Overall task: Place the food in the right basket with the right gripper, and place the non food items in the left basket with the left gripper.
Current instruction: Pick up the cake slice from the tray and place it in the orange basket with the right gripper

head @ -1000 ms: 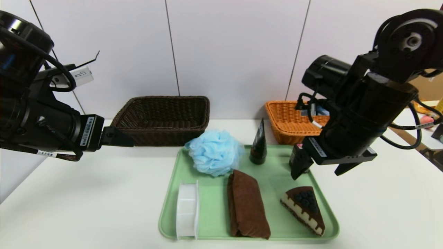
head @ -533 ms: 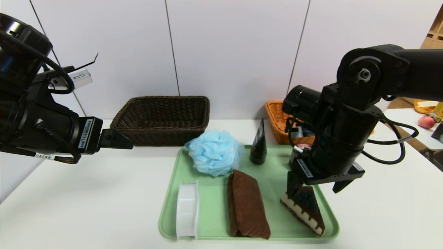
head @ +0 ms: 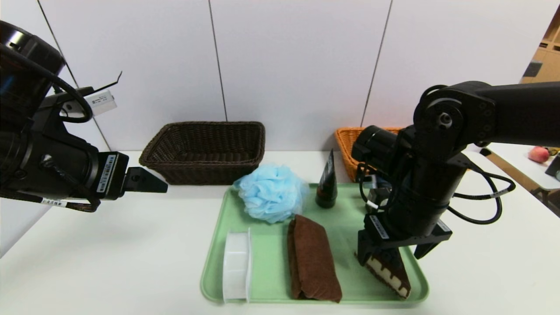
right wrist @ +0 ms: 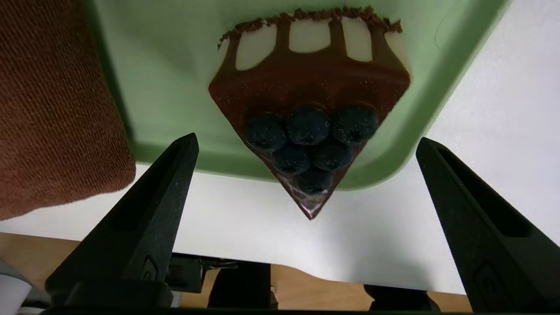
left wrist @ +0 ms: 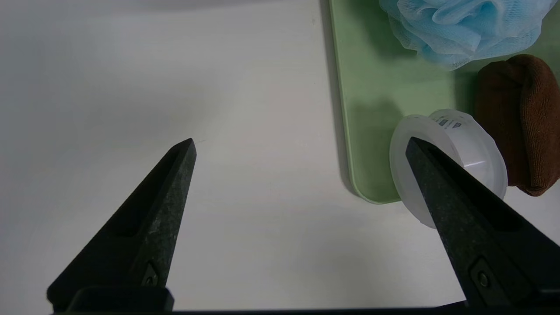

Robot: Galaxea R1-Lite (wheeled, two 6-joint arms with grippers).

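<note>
Your right gripper [head: 392, 256] is low over the cake [head: 391, 273], at the near right corner of the green tray [head: 271, 245]. Its two claws are wide apart, one on each side of the cake. In the right wrist view the cake [right wrist: 308, 100] sits between the claws, and neither claw touches it. The blueberries [right wrist: 311, 142] are on top, near the pointy end.

Your left gripper [head: 144, 180] hangs in the air over the white table [head: 109, 258], well to the left of the tray. Its claws are wide apart too, and they hold nothing.

The brown towel [head: 311, 258] lies in the middle of the tray, just left of the cake. The white tub [head: 236, 267] lies on its side at the near left of the tray. The blue puff [head: 271, 192] sits at the far left corner. The black tube [head: 327, 186] stands upright at the far edge, near the puff.

The dark basket [head: 208, 151] is behind the tray on the left. The orange basket [head: 350, 144] is behind on the right, mostly hidden by your right arm. You cannot see the small black carton.
</note>
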